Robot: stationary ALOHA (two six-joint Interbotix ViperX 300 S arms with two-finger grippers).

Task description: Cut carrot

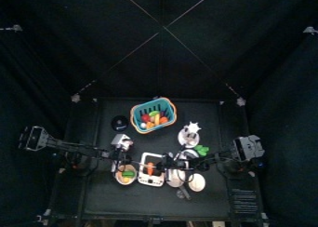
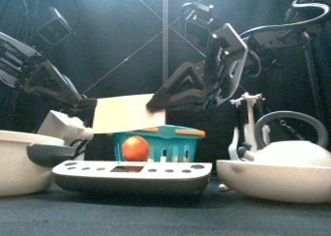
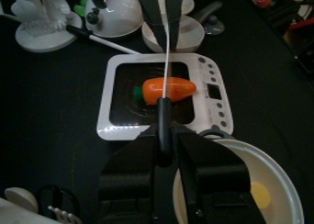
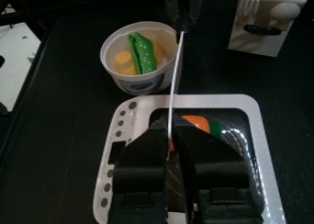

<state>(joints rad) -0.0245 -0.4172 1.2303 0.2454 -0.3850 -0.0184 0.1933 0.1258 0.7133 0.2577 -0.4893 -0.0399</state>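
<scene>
Left gripper (image 3: pixel 163 127): closed on a thin blade-like knife (image 3: pixel 161 44) that runs out over the carrot.
Right gripper (image 4: pixel 175 140): also closed, holding the far end of the same knife.
Carrot (image 3: pixel 166 88): short orange piece with a green end, lying on the dark pad of a white toy induction cooker, just under the knife.
Progress: carrot looks whole, no separate slices visible; the cut seems not yet made.
Left to do: press the blade through the carrot.
Nearby: white cup (image 4: pixel 142 55) of vegetables beside the cooker, teal basket (image 1: pixel 155 113) behind it.
</scene>
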